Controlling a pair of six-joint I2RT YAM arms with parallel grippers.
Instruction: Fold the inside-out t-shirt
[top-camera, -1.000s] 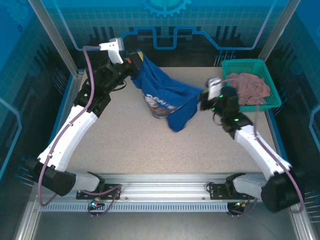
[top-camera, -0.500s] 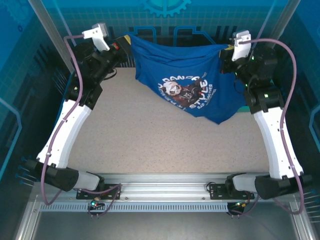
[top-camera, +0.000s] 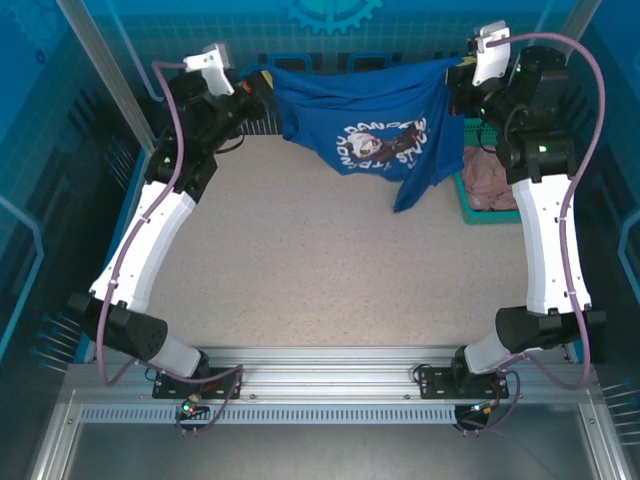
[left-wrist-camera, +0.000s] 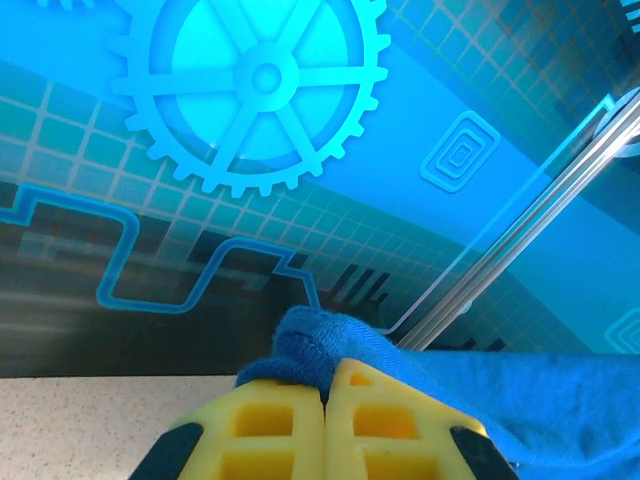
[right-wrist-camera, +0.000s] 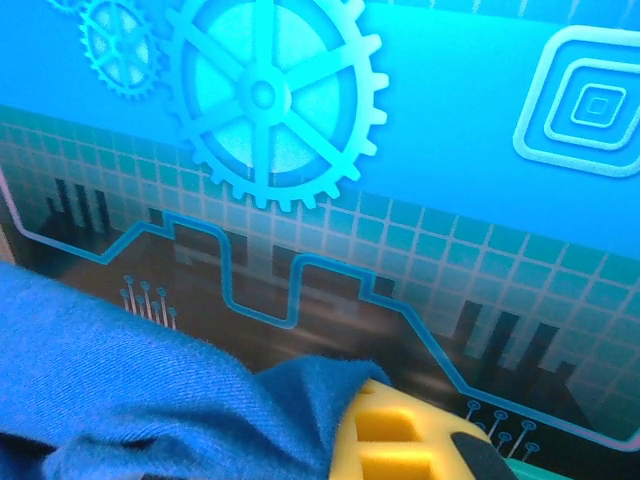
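1. Hanging in the air over the far edge of the speckled table (top-camera: 300, 270), the royal-blue t-shirt (top-camera: 365, 120) is stretching between both arms. Its upper edge is running roughly level from one claw to the other.
2. The left gripper (top-camera: 264, 92) is pinching the shirt's upper left corner. Seen from the left wrist camera, its yellow pads (left-wrist-camera: 270, 420) are pressing together, with a bunched fold of blue cloth poking out at the tips.
3. The right gripper (top-camera: 458, 82) is gripping the opposite corner, raised high at the far right. In the right wrist view a yellow pad (right-wrist-camera: 395, 435) is showing with blue fabric wrapping against it, the jaws clamping fully down on the cloth.
4. A printed graphic (top-camera: 385, 145) with white lettering is facing the overhead camera from the middle of the shirt.
5. The shirt's lower right portion is drooping into a narrow tail just beside the teal basket (top-camera: 488, 217). It seems to be hanging clear of the table, though the overhead angle is making that hard to judge.
6. A dusty-pink garment (top-camera: 495, 180) is lying inside the basket, partly behind the right arm.
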